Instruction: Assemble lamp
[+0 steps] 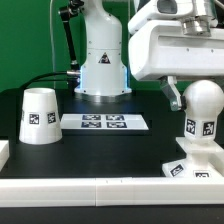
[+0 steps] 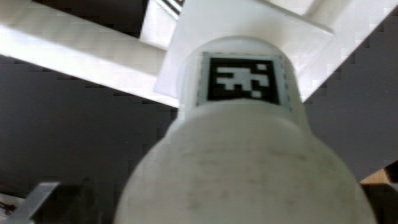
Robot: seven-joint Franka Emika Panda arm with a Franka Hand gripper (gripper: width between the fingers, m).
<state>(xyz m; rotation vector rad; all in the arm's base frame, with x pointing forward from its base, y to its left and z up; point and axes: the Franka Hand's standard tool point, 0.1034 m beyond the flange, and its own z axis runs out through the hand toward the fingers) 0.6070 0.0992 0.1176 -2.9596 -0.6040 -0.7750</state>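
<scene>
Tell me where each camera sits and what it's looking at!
Exterior view: off the arm, in front of the table, facing the arm; it sees the shade, marker board and bulb standing on the lamp base.
Wrist view: on the wrist, right up close to the bulb and its tag; the gripper's fingertips show at the bottom corners.
Both share: the bulb.

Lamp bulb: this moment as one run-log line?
bulb upright on base | shade apart, on table | claw at bulb, grip unclear
</scene>
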